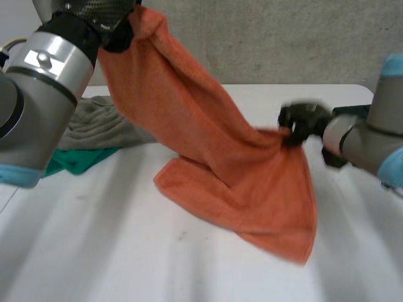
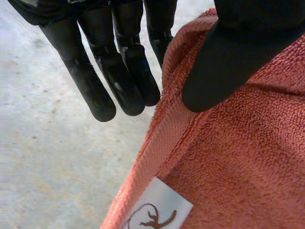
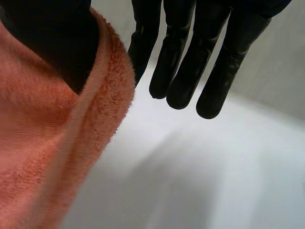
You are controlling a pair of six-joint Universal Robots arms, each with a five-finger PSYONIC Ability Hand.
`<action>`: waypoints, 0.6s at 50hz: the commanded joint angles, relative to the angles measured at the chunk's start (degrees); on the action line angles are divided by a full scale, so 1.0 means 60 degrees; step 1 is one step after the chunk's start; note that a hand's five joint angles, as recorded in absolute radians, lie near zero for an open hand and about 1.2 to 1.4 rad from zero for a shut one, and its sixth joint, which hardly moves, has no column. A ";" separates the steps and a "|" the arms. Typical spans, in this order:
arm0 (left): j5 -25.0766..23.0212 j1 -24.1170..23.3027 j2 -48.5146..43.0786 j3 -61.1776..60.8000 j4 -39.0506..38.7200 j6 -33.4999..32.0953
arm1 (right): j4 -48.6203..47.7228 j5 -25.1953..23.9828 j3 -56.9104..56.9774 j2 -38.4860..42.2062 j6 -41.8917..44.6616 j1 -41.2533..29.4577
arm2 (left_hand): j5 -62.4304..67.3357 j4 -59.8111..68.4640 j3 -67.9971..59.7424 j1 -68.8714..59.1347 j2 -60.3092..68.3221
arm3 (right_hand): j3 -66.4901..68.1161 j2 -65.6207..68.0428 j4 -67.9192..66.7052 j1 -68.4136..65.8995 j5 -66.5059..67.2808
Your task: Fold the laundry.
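The left hand [image 1: 118,31], raised high, pinches the top end of the orange towel [image 1: 208,151] under its thumb, fingers straight. The right hand [image 1: 302,121] pinches a side edge the same way. The towel slants down between them, its lower part on the white table [image 1: 94,251].

The towel [image 1: 233,170] is shown in plain orange, and no pattern is seen on its pile. A white label [image 2: 159,210] is borne on it, marked with a dark looping drawing. The left hand [image 2: 119,81] and the right hand [image 3: 190,57] are coloured black. The left arm [image 1: 38,94] and the right arm [image 1: 378,132] are finished in grey with light-blue caps. The table [image 1: 94,251] is white. A grey-beige cloth [image 1: 101,123] and a green cloth [image 1: 79,160] are plain. The wall [image 1: 283,38] is speckled grey.
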State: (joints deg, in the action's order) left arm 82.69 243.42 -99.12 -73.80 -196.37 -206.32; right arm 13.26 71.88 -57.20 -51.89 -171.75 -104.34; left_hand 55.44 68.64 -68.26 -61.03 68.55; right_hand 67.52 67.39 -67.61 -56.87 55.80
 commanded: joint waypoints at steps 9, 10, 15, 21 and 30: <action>0.1511 0.0577 -0.1161 0.0101 -0.1578 -0.0022 | -0.3792 0.0413 -0.1027 -0.3479 0.0792 -0.0057 | 0.2426 0.1893 -0.1957 -0.3162 0.1908 | 0.2080 0.2101 -0.2065 -0.3856 0.2367; 0.1496 0.0548 -0.1146 -0.0222 -0.1607 -0.0022 | -0.3749 0.0354 -0.1261 -0.3596 0.0894 -0.0057 | 0.2426 0.1893 -0.1957 -0.3162 0.1908 | 0.2080 0.2101 -0.2065 -0.3856 0.2367; 0.1496 0.0445 -0.0897 -0.2403 -0.1564 -0.0007 | -0.3471 -0.0026 -0.3031 -0.4051 0.1319 -0.0057 | 0.2426 0.1893 -0.1957 -0.3162 0.1908 | 0.2080 0.2101 -0.2065 -0.3856 0.2367; 0.1511 -0.0140 -0.0443 -0.5408 -0.1563 -0.0110 | -0.3280 -0.0086 -0.4279 -0.4110 0.1656 -0.0130 | 0.2013 0.1480 -0.1543 -0.2748 0.1495 | 0.2080 0.2101 -0.2065 -0.3856 0.2367; 0.1672 -0.0405 -0.0370 -0.6290 0.0221 -0.0812 | -0.3221 -0.0071 -0.5378 -0.4125 0.2695 -0.0467 | -0.5806 -0.6339 0.6275 0.5071 -0.6324 | 0.2080 0.2101 -0.2065 -0.3856 0.2367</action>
State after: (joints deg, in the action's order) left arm 92.20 241.54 -101.39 -110.58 -203.15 -207.85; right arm -6.07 71.20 -86.31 -76.71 -159.34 -106.06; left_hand 32.76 42.68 -43.06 -40.48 42.81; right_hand 67.73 67.39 -68.05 -56.87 56.60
